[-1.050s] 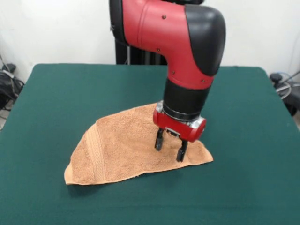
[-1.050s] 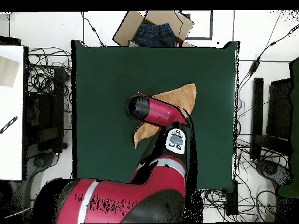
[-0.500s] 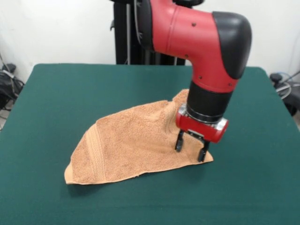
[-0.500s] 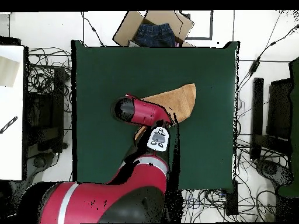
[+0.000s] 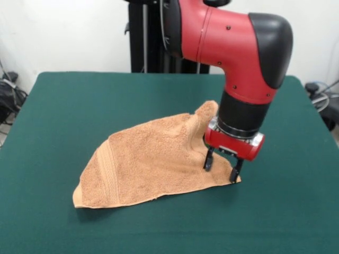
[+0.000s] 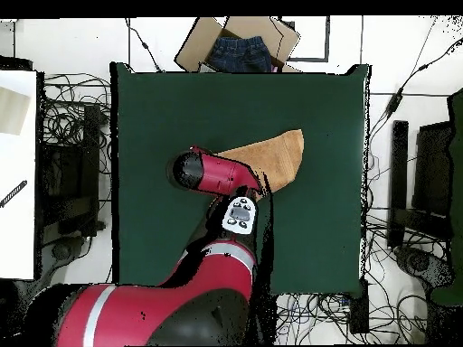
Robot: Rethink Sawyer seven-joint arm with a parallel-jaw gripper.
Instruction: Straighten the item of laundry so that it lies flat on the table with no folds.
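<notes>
The item of laundry (image 5: 151, 161) is an orange-tan towel lying folded into a rough triangle on the green table (image 5: 63, 111). A woven band shows near its left corner, and a raised fold stands at its right side beside the arm. My gripper (image 5: 222, 168) stands open over the towel's right corner, fingertips close to the cloth, nothing between them. In the overhead view the towel (image 6: 276, 154) shows right of the arm, and the gripper itself is hidden under the arm (image 6: 212, 172).
A cardboard box (image 6: 237, 45) holding dark blue clothing sits beyond the table's far edge in the overhead view. Cables and equipment lie on the floor around the table. A white surface (image 6: 18, 172) stands at the left.
The arm has moved right in the front view, from the towel's middle to its right corner. A fold has come into view at the towel's right side. The gripper has stayed open.
</notes>
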